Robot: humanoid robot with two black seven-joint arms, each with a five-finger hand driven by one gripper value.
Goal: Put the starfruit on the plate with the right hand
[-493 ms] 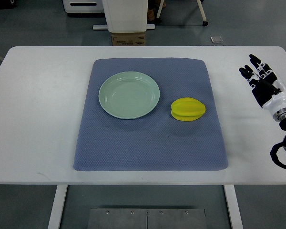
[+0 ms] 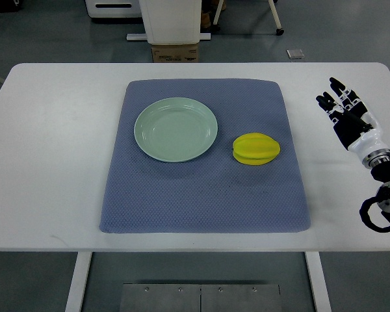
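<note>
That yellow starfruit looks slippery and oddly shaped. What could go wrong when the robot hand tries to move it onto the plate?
The starfruit is ridged and rounded, so it may roll or slip on the blue mat as fingers close. The right hand, open, is off to the side over the bare table and must cross to reach it; a misjudged approach could nudge the fruit away. The plate lies close beside the fruit, so a low carry might clip its rim.

A robotics laboratory or test room is indicated. A plain white bench (image 2: pixel 58 162) on metal legs is set on a grey hard floor (image 2: pixel 45 32). A blue-grey mat (image 2: pixel 201 201) is laid squarely on it as a staged work area. White equipment housing (image 2: pixel 171 19), a cardboard box (image 2: pixel 175 52) and a castor-wheeled stand (image 2: pixel 280 31) are seen behind.
</note>
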